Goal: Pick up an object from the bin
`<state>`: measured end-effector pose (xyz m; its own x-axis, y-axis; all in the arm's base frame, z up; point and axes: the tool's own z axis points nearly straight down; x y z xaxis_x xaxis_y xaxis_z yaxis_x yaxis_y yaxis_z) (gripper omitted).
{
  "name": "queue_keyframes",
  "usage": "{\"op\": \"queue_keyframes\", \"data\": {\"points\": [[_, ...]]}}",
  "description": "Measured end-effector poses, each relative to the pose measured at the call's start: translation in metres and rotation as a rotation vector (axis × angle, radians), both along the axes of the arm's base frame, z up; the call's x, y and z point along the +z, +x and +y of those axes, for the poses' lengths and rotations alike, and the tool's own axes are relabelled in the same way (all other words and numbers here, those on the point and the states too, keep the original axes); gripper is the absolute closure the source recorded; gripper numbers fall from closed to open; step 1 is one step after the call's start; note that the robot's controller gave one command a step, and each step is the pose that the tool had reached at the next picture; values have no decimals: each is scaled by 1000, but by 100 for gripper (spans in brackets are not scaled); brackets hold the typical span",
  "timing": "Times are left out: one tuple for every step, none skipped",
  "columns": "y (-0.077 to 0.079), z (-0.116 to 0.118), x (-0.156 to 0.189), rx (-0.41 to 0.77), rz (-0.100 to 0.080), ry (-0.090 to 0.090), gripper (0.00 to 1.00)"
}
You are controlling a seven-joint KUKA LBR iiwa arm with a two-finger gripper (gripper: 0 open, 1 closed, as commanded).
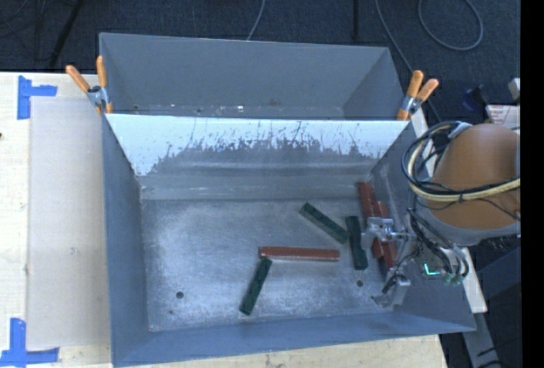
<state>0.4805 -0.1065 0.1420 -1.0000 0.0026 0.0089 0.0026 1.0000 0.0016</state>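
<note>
Claw (387,263) is set low by the bin (255,86) wall; wide or narrow cannot be told. A red stick (371,198) is seen right at it, a green stick (354,243) just beside. The red stick should be squeezed across its thin side and lifted straight. A red bar (299,253) is left farther out.
</note>
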Motion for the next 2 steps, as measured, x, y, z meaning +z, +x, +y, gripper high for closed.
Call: {"op": "queue_keyframes", "data": {"points": [[56,61,-55,13,-9,3,0],[104,67,-72,172,-11,-1,0]]}}
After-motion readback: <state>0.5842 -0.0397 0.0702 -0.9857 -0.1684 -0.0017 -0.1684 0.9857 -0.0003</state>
